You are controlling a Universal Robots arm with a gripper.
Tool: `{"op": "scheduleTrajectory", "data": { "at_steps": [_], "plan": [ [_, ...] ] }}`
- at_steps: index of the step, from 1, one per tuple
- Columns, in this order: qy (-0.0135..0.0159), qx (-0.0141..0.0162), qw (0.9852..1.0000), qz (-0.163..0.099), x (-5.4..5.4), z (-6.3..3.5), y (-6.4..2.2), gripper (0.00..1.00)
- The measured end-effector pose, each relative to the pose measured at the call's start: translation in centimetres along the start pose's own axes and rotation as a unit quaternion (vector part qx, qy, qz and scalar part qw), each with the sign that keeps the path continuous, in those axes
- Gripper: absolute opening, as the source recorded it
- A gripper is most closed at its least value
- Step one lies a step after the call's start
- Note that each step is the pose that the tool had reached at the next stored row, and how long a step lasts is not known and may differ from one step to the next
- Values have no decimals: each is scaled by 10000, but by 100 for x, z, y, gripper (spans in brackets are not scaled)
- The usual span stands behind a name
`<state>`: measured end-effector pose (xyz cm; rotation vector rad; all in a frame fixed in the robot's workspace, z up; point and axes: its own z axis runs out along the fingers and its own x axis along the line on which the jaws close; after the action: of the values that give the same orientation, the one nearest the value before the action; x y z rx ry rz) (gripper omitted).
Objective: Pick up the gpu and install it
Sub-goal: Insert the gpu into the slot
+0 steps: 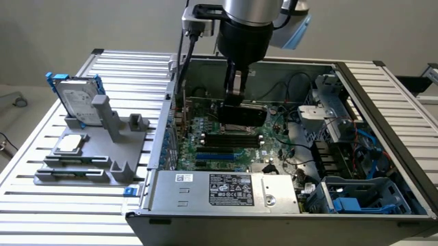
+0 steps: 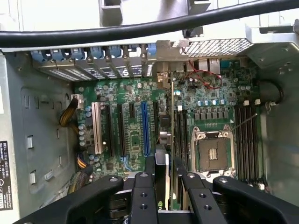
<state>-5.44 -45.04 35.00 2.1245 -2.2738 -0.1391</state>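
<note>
On the bench [image 1: 41,205], well apart from the fingers [image 1: 236,84] toward the exterior view's left, a grey fixture [image 1: 116,136] carries a hard drive [image 1: 77,97] in a blue frame, standing on edge. No card lies there, so I judge the pick-up part of the task done. Nearer the fingers is the open computer case [image 1: 287,74], where the arm reaches straight down over the motherboard [image 1: 205,128]. In the wrist view a white slot [image 2: 96,128] and a blue slot [image 2: 145,128] lie to one side of the fingers, both empty. The fingers are pinching the gpu [image 2: 163,135] from both faces. It stands on edge between them, with its black rounded cover toward the blue slot and its green board edge running away from them to the row of rear bracket openings [image 2: 117,67]. In the exterior view the gpu shows as a dark block just below the fingers, close over the board. On the other side of the fingers sit the CPU socket [image 2: 212,151] and, beyond it, the long black memory slots [image 2: 247,140]. Installing is what is left. The card looks lined up with a slot beside the blue one, but I cannot tell whether its edge is seated, and the fingers have not let go.
</note>
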Motion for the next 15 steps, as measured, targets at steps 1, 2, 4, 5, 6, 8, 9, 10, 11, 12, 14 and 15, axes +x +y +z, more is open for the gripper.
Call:
{"op": "scheduleTrajectory", "data": {
  "at_steps": [1,2,4,5,6,8,9,10,11,12,14,15],
  "plan": [
    [2,-2,10000,-25,13,17,-2,27],
    [2,-3,10000,-54,27,36,-5,27],
    [4,-5,9999,-105,51,71,-9,27],
    [4,-6,9999,-131,63,88,-12,27],
    [5,-8,9999,-158,76,106,-14,27],
    [6,-11,9998,-212,101,140,-18,27],
    [7,-13,9997,-239,114,158,-21,27],
    [7,-14,9997,-263,128,175,-23,27],
    [4,-16,9996,-285,146,194,-26,27],
    [1,-16,9996,-297,167,211,-29,27],
    [-1,-17,9995,-308,205,245,-32,27],
    [-2,-17,9995,-312,219,263,-32,27]
  ]
}}
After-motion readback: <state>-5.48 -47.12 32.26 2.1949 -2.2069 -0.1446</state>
